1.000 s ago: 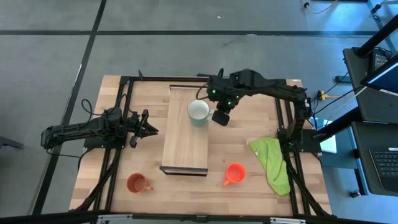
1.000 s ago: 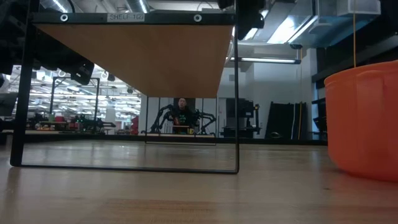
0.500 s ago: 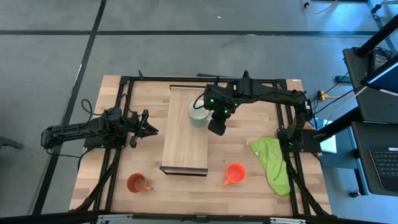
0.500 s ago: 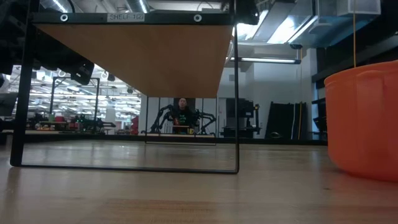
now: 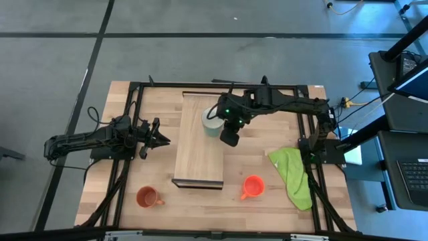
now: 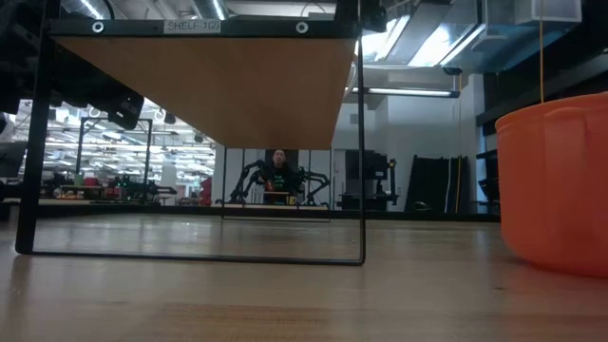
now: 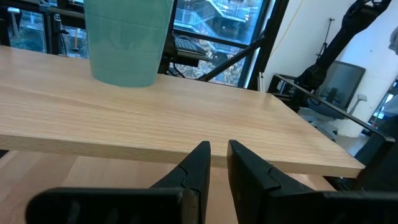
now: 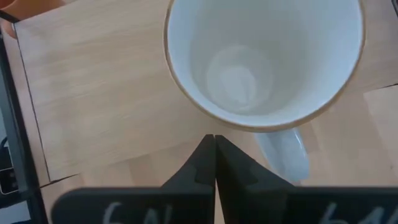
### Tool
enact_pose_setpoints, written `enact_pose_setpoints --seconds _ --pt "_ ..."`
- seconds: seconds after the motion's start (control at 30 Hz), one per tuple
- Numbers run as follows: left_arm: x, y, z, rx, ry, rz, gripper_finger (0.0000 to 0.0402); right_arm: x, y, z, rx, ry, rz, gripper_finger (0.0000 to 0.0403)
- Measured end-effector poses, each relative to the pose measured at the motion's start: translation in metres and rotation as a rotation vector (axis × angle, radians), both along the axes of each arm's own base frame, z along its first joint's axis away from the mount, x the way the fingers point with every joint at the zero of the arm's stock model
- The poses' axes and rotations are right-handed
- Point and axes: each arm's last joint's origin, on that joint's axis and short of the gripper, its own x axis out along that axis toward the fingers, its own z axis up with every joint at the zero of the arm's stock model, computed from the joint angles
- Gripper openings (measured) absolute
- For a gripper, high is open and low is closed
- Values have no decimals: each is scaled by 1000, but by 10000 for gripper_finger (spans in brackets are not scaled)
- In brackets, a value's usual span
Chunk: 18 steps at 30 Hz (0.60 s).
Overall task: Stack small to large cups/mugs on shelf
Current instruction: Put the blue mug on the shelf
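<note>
The pale grey-green mug (image 5: 210, 124) stands upright on its base at the far end of the raised shelf (image 5: 197, 154). Its white inside (image 8: 261, 56) and its handle (image 8: 285, 152) show in the right wrist view. My right gripper (image 5: 229, 137) is shut above the mug's right side, its fingertips (image 8: 214, 146) over the rim by the handle. My left gripper (image 5: 159, 139) waits left of the shelf, nearly shut and empty, facing the shelf's edge (image 7: 155, 118) and the mug (image 7: 127, 40). The brownish-orange mug (image 5: 147, 197) and the orange-red mug (image 5: 252, 187) stand on the table near its front edge. My right gripper's shut fingertips stand just outside the pale mug's rim (image 8: 217, 127), above the root of the handle, coming from above and pointing down. I cannot tell whether they touch the mug. The mug stands upright on the shelf.
A green cloth (image 5: 292, 171) lies at the table's right side. In the low view the orange-red mug (image 6: 556, 185) stands close at the right, and the shelf's underside (image 6: 209, 81) and thin black legs (image 6: 361, 142) show. A person sits far off in the room.
My right gripper has gone toward the table's left and slightly near, from beside the pale mug's right side to over its rim, so the arm now covers part of the mug. The mug has stayed in place on the shelf.
</note>
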Motion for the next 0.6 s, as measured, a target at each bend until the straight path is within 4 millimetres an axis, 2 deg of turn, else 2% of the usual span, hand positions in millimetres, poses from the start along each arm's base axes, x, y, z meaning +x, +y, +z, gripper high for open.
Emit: enact_pose_setpoints --seconds 0.6 --pt "0 0 0 0 0 0 50 8 -6 0 -19 -61 -22 3"
